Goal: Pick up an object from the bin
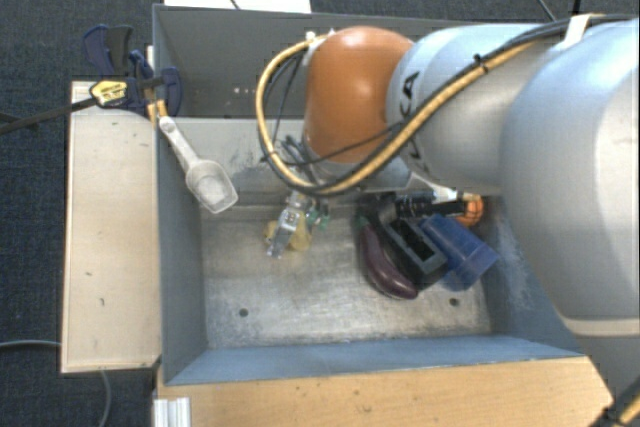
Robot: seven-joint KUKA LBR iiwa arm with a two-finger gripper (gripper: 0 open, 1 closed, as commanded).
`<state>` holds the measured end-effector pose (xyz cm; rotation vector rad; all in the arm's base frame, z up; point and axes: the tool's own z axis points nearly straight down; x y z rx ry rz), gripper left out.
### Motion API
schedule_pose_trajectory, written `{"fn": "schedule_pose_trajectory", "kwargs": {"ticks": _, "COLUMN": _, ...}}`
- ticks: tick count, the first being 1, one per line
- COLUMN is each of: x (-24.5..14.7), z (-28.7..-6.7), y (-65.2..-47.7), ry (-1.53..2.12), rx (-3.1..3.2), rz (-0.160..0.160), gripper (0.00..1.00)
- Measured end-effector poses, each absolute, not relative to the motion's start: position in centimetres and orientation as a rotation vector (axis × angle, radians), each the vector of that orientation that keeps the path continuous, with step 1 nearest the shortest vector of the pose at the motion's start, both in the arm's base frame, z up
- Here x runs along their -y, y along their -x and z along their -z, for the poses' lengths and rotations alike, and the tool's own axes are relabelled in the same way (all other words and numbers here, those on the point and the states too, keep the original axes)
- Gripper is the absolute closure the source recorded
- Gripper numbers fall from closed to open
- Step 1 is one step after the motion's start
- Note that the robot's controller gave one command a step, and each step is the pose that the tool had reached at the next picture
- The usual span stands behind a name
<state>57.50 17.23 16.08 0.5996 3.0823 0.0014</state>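
The tool (296,213) hangs low under the orange cover (345,90), near the bin's (180,315) back wall, left of middle. Whether it is wide or narrow I cannot tell. Just below it lies a small yellowish bit (280,237), the nearest thing. A clear scoop (205,180) leans at the left wall. A purple lump (383,267), black box (415,250) and blue piece (462,253) crowd the right side. Likely trouble: the bit is small and may skid aside on the bare floor, leaving the tool with nothing.
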Motion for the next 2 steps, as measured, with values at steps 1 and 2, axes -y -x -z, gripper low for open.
{"fn": "schedule_pose_trajectory", "kwargs": {"ticks": 1, "x": -16.56, "z": -7.08, "y": -58.47, "ry": -0.610, "rx": -3.082, "rz": -0.001, "gripper": 1.00}}
{"fn": "schedule_pose_trajectory", "kwargs": {"ticks": 2, "x": -16.56, "z": -7.08, "y": -58.47, "ry": -0.612, "rx": -3.082, "rz": -0.002, "gripper": 1.00}}
